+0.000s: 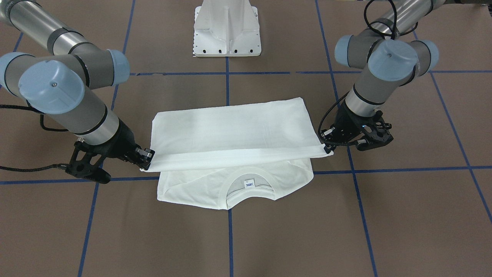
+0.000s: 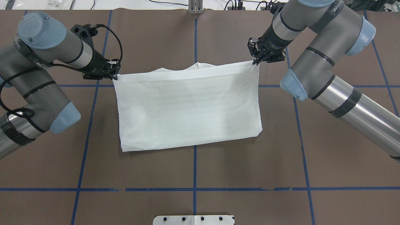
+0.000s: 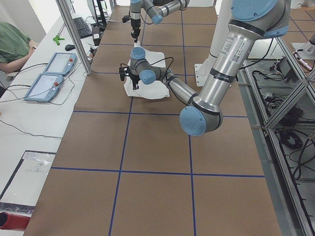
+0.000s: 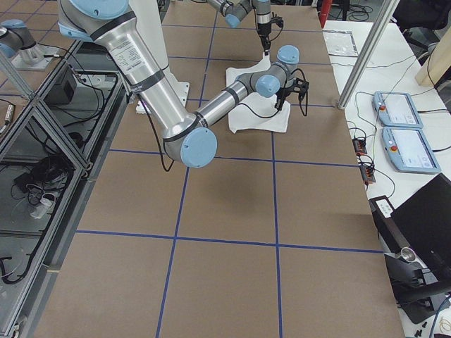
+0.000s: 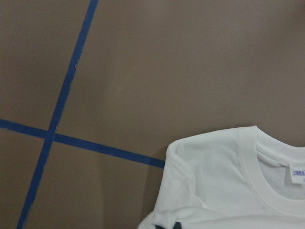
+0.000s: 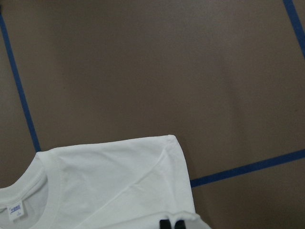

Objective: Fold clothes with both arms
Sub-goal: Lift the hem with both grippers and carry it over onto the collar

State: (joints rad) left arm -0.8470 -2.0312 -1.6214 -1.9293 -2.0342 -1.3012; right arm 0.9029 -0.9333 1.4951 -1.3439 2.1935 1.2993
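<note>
The white T-shirt lies in the middle of the brown table, folded over on itself. Its ribbed collar with the small neck label shows on the lower layer, at the edge far from the robot's base. The upper layer is stretched taut above it between both grippers. My left gripper is shut on one corner of that raised edge, and my right gripper is shut on the other corner. The left wrist view looks down on the collar, as does the right wrist view.
The white pedestal base stands at the robot's side of the table. Blue tape lines cross the brown surface. A side bench holds teach pendants, and a person in green sits beside it.
</note>
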